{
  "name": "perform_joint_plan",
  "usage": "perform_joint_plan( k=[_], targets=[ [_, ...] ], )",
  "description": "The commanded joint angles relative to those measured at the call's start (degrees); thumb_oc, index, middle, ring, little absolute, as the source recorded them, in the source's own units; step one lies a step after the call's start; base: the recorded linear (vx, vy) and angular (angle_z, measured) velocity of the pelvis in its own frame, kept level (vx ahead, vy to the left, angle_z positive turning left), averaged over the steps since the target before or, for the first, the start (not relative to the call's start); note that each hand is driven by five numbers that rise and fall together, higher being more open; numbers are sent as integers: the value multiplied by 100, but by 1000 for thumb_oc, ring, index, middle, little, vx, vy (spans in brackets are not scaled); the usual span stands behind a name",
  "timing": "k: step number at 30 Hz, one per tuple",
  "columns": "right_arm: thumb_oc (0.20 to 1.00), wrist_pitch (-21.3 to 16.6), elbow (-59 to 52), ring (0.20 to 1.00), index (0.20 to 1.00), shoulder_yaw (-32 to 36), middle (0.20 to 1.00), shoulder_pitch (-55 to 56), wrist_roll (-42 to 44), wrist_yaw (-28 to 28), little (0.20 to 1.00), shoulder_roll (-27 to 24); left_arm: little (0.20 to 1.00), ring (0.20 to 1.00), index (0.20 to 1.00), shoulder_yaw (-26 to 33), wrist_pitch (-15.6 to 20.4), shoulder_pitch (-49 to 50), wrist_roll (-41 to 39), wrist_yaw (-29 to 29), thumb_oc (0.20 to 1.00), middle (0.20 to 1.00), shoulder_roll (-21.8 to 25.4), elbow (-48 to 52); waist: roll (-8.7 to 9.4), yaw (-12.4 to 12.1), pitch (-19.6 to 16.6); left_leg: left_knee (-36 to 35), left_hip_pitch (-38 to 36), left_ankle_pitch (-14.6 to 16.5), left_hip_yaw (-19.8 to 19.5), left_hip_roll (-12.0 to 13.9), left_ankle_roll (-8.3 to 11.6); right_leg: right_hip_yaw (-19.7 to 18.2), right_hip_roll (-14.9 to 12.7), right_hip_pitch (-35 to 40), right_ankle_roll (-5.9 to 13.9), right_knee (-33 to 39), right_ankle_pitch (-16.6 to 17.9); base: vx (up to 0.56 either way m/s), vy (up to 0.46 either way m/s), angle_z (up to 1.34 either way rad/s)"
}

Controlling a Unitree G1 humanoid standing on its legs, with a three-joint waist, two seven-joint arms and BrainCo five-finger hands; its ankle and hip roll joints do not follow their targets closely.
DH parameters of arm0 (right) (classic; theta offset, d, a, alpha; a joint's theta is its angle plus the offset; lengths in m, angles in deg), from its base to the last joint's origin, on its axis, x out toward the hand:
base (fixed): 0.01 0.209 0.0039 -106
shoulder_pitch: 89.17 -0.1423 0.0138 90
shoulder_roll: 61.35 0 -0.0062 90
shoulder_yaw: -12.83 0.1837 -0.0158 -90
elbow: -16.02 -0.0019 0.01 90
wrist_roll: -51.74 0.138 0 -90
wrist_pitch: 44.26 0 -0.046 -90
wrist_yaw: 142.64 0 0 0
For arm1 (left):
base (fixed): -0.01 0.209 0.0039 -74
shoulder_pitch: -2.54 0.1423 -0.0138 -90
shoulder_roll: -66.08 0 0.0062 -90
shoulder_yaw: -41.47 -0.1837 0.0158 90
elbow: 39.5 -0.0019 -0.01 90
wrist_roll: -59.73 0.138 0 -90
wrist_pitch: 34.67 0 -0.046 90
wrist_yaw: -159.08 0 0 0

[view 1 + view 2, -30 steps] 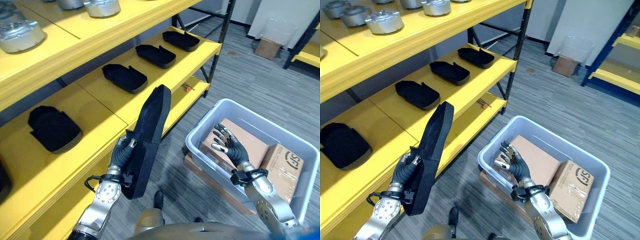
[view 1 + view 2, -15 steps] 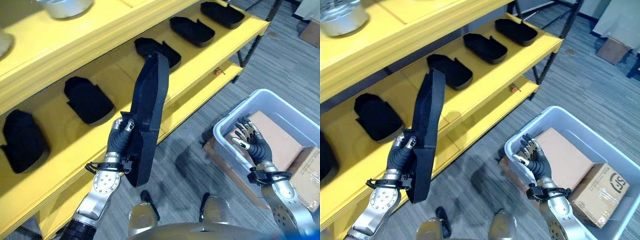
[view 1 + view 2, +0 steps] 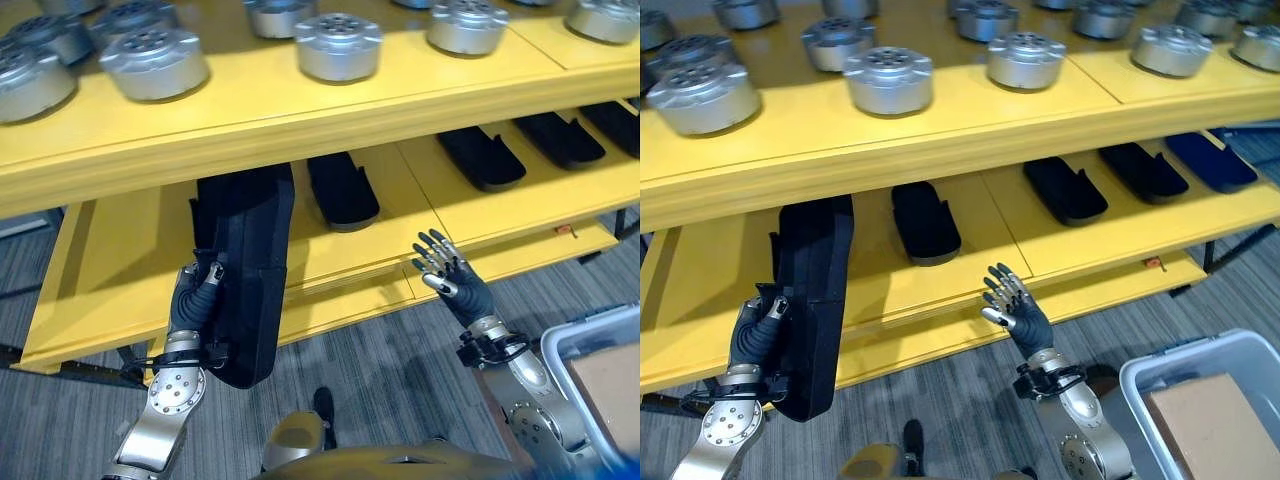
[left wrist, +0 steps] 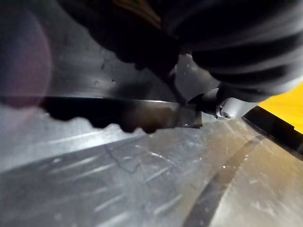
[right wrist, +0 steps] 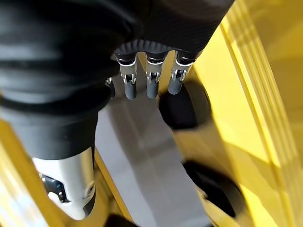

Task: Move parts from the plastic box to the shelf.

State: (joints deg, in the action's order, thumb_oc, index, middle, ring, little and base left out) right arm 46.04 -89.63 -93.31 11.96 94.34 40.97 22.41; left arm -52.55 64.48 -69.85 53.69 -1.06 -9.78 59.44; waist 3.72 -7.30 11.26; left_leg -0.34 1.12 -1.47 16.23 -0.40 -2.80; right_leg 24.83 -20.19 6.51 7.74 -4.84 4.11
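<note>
I have the long black moulded foam part in my left hand, slanting away from me, its far end already under the upper board's front lip and over the yellow shelf's middle board. As I judge it, the step in hand is laying this part down on that board. To do it well, I should move the part further in under the upper board, keeping it low enough to pass beneath that board's front lip, then lower it flat into the bare stretch to the left of the nearest black foam part already lying there. The others lie in a row running off to the right with their long sides pointing far-to-near, so I should match that direction and leave a gap beside the neighbour. I should not let go until the part rests on the board along its full length.

My left fingers are curled round the near left edge of the part low down, thumb side against it, and the grip looks firm. In my left wrist view I see the dark cover and blurred surfaces close up, nothing clearer.

My right hand is held up in front of the shelf's middle board, fingers spread and nearly straight, holding nothing and touching nothing. The grey plastic box sits on the floor at the near right, a brown cardboard carton inside it.
</note>
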Motion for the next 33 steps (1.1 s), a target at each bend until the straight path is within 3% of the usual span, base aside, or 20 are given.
perform_joint_plan(
  k=[1,5,7,9,11,12,13,14,15,17,21,28,31,33],
  targets=[
    [1000,77,-77,1000,1000,132,1000,-116,436,267,1000,-213,200,200,200,182,341,-384,221,-529,200,200,97,590,-315,100,54,-386,-606,37,115,531,538,301,386,13,417,132,-250,-129,220,24],
    [1000,-8,-66,1000,1000,49,1000,-265,499,438,1000,-110,200,200,200,116,363,-388,141,-941,200,200,208,569,-239,-86,76,-417,-620,179,315,342,389,714,142,-84,603,188,281,-144,181,5],
    [1000,-110,-31,1000,1000,-47,1000,-427,436,312,1000,-25,200,200,200,61,156,-441,26,-951,200,200,207,489,-224,-151,126,-441,-674,291,539,285,297,1069,-33,-234,631,-3,471,-148,179,-32],
    [1000,-153,-104,1000,1000,1,1000,-417,215,144,1000,-7,200,200,200,-17,159,-622,16,-811,200,200,227,269,-265,13,125,-453,-620,339,307,151,108,594,361,-460,505,-587,-12,-66,179,-18],
    [1000,-237,-167,1000,1000,42,1000,-333,-151,180,1000,-53,200,200,200,-17,232,-577,-48,-710,200,200,220,210,-262,109,105,-466,-638,356,297,99,54,426,698,-569,406,-830,-271,13,67,57],
    [1000,-250,-204,1000,1000,71,1000,-289,-247,203,1000,-104,200,200,200,-16,235,-554,-121,-667,200,200,205,194,-235,167,107,-466,-653,372,223,56,58,283,936,-551,353,-722,-375,61,-28,55],
    [1000,-290,-266,1000,1000,169,1000,-125,-313,324,1000,-238,200,200,200,-62,223,-465,-269,-533,200,200,105,164,-164,323,102,-466,-600,234,4,-65,86,-179,1479,-488,136,-326,-364,126,-76,28],
    [1000,-339,-294,1000,1000,242,1000,15,-335,373,1000,-299,200,200,200,-114,277,-385,-255,-457,200,200,24,129,-139,429,70,-466,-570,184,-243,-132,114,-619,1730,-443,34,-120,-379,141,-105,51],
    [1000,-372,-293,1000,1000,290,1000,91,-288,396,1000,-320,200,200,200,-192,355,-376,-219,-365,200,200,-30,99,-123,496,41,-466,-522,141,-391,-154,127,-891,1799,-423,-15,39,-379,112,-96,76],
    [1000,-639,-93,1000,1000,203,1000,-95,-253,307,1000,-319,200,200,200,-325,496,-564,-296,-318,200,200,-129,143,-112,458,80,-466,-356,52,-503,-81,203,-1027,1843,-460,-104,209,-524,-41,-182,49],
    [1000,-615,-82,1000,1000,273,1000,93,-209,349,1000,-276,200,200,200,-429,509,-521,-236,-581,200,200,-232,225,-84,483,51,-466,-408,92,-598,-98,222,-1116,1839,-319,-79,402,-489,47,-145,11],
    [1000,-973,-127,1000,1000,398,1000,377,-1002,72,1000,-525,200,200,200,-571,529,-327,-367,-533,200,200,-112,273,-185,648,65,-368,-558,181,-491,-137,215,-1145,1830,-292,-96,275,-602,54,-106,12],
    [1000,-1283,-4,1000,1000,537,1000,317,-955,-59,1000,-693,200,200,200,-582,549,-397,-345,-654,200,200,75,195,-211,752,191,183,-448,391,-206,-135,220,-1072,1767,-354,-148,95,-672,-62,-160,7],
    [1000,-1399,14,1000,1000,593,1000,213,-1085,-293,1000,-811,200,200,200,-666,535,-507,-572,-793,200,200,114,174,-171,837,373,1176,-188,728,160,15,306,-925,1601,-328,-241,-105,-740,-73,-84,7]
  ],
)
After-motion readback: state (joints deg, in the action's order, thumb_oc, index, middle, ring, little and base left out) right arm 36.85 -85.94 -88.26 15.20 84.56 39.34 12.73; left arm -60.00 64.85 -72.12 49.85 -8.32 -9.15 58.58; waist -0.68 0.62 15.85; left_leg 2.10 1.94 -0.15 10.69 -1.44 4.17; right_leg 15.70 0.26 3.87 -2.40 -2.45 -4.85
